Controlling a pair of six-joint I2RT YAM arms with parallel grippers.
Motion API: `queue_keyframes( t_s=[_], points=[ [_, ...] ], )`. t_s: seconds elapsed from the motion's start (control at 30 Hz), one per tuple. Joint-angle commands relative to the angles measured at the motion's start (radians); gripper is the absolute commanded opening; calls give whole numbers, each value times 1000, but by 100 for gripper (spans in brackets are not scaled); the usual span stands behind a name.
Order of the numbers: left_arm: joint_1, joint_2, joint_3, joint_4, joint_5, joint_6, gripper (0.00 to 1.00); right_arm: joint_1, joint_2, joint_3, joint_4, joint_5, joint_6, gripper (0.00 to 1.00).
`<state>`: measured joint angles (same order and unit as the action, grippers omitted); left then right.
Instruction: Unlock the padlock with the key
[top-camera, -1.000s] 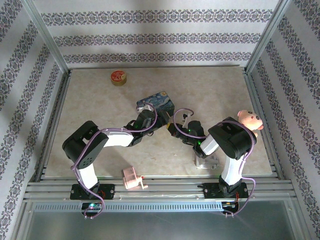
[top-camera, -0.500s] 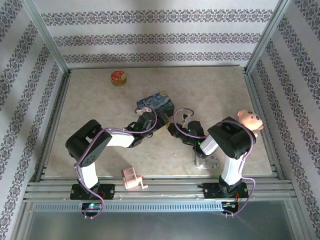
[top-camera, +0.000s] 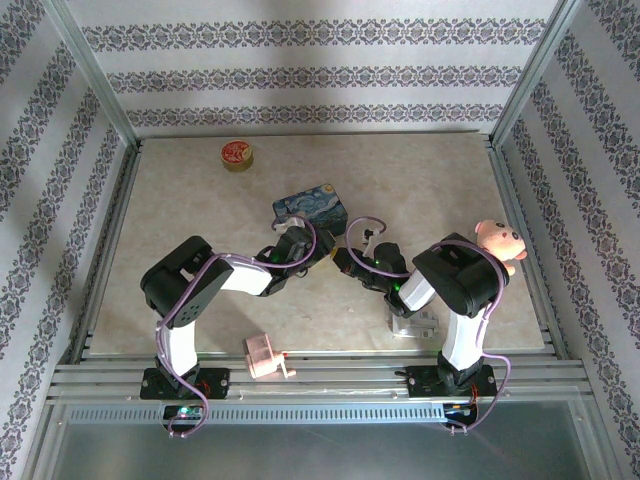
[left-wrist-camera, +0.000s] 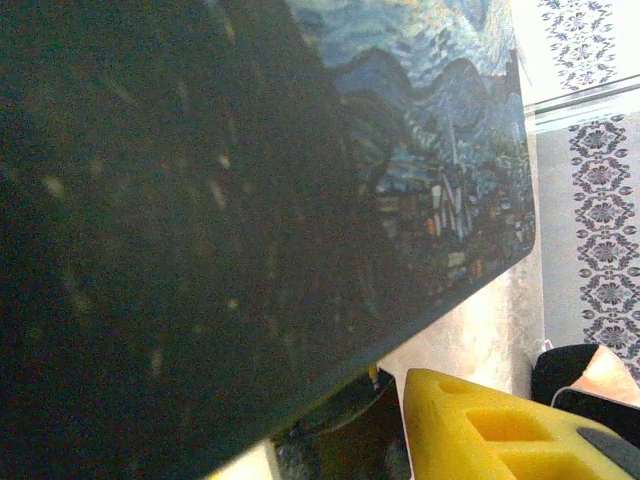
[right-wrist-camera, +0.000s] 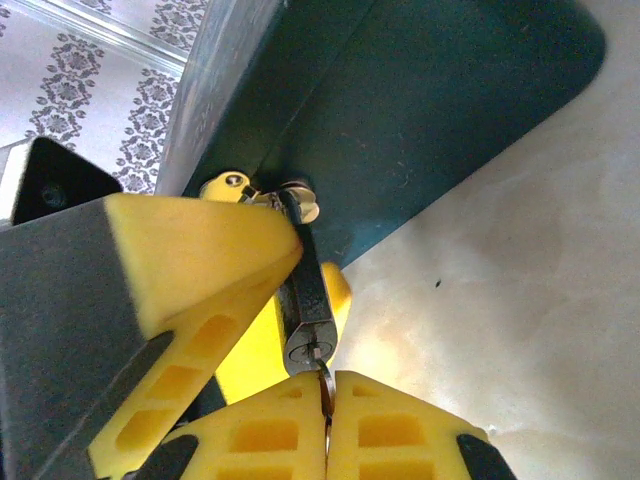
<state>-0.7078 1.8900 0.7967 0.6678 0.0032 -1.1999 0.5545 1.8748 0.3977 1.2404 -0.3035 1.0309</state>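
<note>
1. The right gripper (right-wrist-camera: 327, 388) has its ribbed yellow foam pads pinched tight on the thin dark key (right-wrist-camera: 324, 374), and the key's tip meets the keyhole.
2. The padlock (right-wrist-camera: 303, 300), slim with a black body, sits mid-table beside the rounded blue tin (right-wrist-camera: 430, 110).
3. The left gripper (right-wrist-camera: 315, 270) has fingers on both sides of the padlock, one touching. Clamped or loose, I can't tell.

- Far half of table (top-camera: 420, 170) open, apart from round tin (top-camera: 237, 155) at far left.
- Centre blocked by blue tin (top-camera: 311, 205), with left gripper (top-camera: 322, 250) and right gripper (top-camera: 347, 262) crowded tip to tip just before it.
- Hardly any gap there: padlock (right-wrist-camera: 305, 300) close to blue tin, flanked by yellow left fingers (right-wrist-camera: 200, 260), key (right-wrist-camera: 325, 375) pinched just below.
- Right edge taken by teddy (top-camera: 500, 240); silver block (top-camera: 415, 322) beside right arm.
- Pink item (top-camera: 265, 357) at near edge, between the bases.
</note>
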Motion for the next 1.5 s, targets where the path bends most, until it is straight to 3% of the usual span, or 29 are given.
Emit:
queue_keyframes(
  t_s=[0.0,0.1,0.27,0.43,0.57,0.93,1.07,1.27,1.47],
  points=[
    [-12,40,16,80,21,-30,45,12,9,32,98,-21,26,1],
    [-12,57,20,106,33,-42,40,15,13,35,108,-25,41,1],
    [-12,59,18,119,37,-55,17,17,14,36,110,-19,43,2],
    [-12,38,4,107,25,-48,4,16,-4,18,105,-7,28,16],
    [-10,26,-7,104,21,-41,1,14,-49,-12,68,12,-4,25],
    [-5,6,-26,98,24,-48,0,29,-209,-115,-100,89,-100,29],
    [-2,0,-30,87,40,-63,0,66,-322,-92,-327,151,-197,29],
    [7,-14,-30,57,80,-78,0,166,-507,75,-876,357,-420,29],
    [19,-23,-17,13,141,-108,0,212,-529,207,-1158,460,-590,28]
  ],
)
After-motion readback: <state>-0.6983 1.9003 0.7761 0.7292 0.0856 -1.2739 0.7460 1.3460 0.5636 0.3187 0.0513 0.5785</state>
